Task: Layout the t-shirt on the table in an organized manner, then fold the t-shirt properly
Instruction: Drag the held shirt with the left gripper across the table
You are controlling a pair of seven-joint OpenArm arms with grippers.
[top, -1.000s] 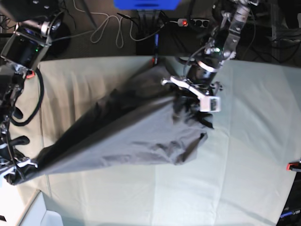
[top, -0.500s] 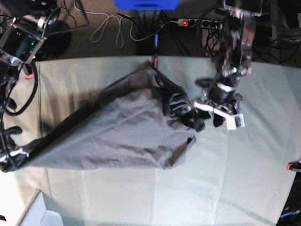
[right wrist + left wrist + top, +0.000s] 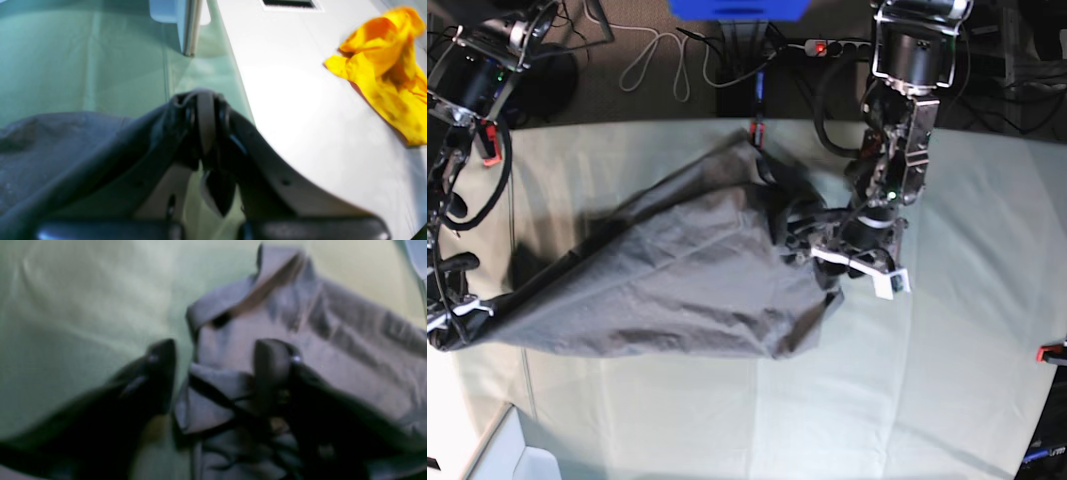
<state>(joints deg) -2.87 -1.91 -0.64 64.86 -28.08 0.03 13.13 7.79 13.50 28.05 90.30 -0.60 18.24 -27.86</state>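
The grey t-shirt lies stretched across the table, from the left edge to the middle. My right gripper is shut on the shirt's left corner at the table's left edge; in the right wrist view its jaws are closed with dark fabric trailing left. My left gripper is at the shirt's bunched right end. In the left wrist view it is open, and a crumpled fold of the shirt lies between and beyond its fingers.
Red-black clamps sit at the back edge, the left edge and the right edge. Cables and a power strip lie behind the table. A yellow cloth lies on a white surface beside a metal post.
My left gripper let go of the shirt, swung right, then came back to the shirt's right end. The shirt dropped flatter. My right gripper drew the left corner slightly up the left edge.
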